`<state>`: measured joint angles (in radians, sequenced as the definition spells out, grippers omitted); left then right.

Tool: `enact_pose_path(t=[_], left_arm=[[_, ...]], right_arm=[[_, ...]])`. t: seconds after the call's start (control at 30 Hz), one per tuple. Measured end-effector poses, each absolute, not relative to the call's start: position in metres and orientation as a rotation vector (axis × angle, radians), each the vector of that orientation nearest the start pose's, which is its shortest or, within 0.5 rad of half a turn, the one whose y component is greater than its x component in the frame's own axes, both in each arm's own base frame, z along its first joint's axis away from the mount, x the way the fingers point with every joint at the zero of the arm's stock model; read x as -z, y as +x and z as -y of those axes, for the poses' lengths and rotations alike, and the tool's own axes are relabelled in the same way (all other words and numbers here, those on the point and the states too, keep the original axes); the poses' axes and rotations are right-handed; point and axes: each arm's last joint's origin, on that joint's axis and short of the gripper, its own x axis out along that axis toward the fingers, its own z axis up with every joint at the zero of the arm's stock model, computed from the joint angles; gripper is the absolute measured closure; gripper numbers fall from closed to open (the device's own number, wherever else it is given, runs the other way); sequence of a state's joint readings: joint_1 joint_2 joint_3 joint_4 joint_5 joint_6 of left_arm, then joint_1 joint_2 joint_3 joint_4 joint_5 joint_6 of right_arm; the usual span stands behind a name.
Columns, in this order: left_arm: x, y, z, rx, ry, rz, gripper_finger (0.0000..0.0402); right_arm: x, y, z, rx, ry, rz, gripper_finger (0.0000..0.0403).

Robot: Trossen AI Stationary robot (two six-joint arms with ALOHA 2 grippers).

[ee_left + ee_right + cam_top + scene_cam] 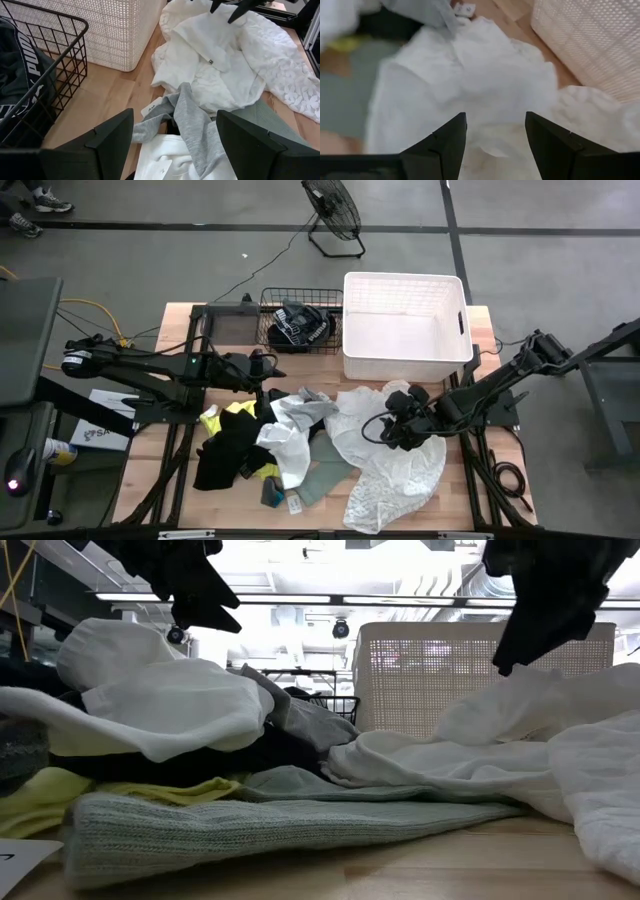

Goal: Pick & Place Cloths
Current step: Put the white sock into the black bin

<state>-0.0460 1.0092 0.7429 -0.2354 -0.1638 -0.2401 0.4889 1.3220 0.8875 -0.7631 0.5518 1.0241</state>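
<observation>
We see a green knit cloth [290,825] lying closest on the desk [420,875]. The left tool [175,145] hangs wide apart over a grey cloth [197,125]. The right tool [495,135] hangs apart over the lacy white cloth [470,85].

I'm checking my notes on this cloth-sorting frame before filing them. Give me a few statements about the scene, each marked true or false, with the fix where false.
1. The white plastic tub holds several cloths. False: it looks empty.
2. The black wire basket already holds a black garment with white lettering. True.
3. The right gripper is open above the sheer white cloth, holding nothing. True.
4. The left gripper is shut on the grey garment. False: its jaws are open, with the grey garment lying beyond the fingertips.
5. The neon yellow cloth lies at the right arm's side of the pile. False: it lies on the left arm's side, by the black cloths.
</observation>
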Motion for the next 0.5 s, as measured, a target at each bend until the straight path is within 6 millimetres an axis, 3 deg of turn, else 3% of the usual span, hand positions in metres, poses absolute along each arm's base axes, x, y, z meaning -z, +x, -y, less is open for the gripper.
enact_pose_path(t=[0.17, 0.5], left_arm=[[-0.2741, 0.2160, 0.0053, -0.174, -0.182, -0.482, 0.0122], [-0.2734, 0.2156, 0.0052, -0.176, -0.181, -0.491, 0.0122]], right_arm=[[-0.2223, 0.2096, -0.0943, 0.550, 0.227, -0.941, 0.0208], [-0.2211, 0.2147, -0.0881, 0.589, 0.125, -0.902, 0.0208]])
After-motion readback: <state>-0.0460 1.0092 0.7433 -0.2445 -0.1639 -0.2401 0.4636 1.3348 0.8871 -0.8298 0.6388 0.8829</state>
